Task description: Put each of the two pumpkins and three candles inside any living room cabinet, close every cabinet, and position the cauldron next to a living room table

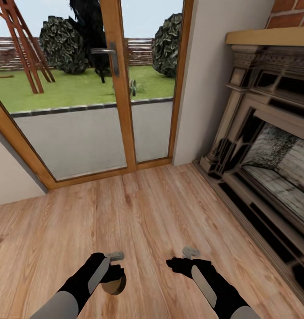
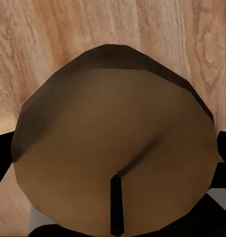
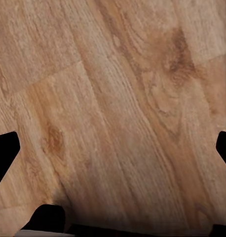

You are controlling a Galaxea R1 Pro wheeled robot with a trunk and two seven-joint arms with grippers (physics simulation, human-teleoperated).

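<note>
**Item in transit: candle held over bare floor, cabinet out of view**

Left gripper [image 1: 113,278]: jaws closed on a candle [image 2: 113,153], seen in the left wrist view as a broad round flat top, tan-brown in this light, with a dark wick line near its middle. In the head view the candle [image 1: 114,285] hangs just under the left hand, above the wooden floor [image 1: 147,212], clear of it as far as can be judged.

Right gripper [image 1: 180,263]: jaws spread wide and empty; bare floorboards [image 3: 113,118] lie between the dark fingertips [image 3: 4,153].

Surroundings: glazed patio door [image 1: 121,88] straight ahead, with metal handle [image 1: 108,53]; white wall corner [image 1: 213,79] beside it; ornate fireplace [image 1: 267,146] along the right, its base running close by the right arm.

Step in hand, as judged: the candle is being carried toward a cabinet. The grip is best kept firm and the load low and level while the base is turned.

Room for moving: open floor lies ahead and to the left; the fireplace base and the door frame are the edges to be kept off. A turn away from the fireplace side is judged safest
</note>
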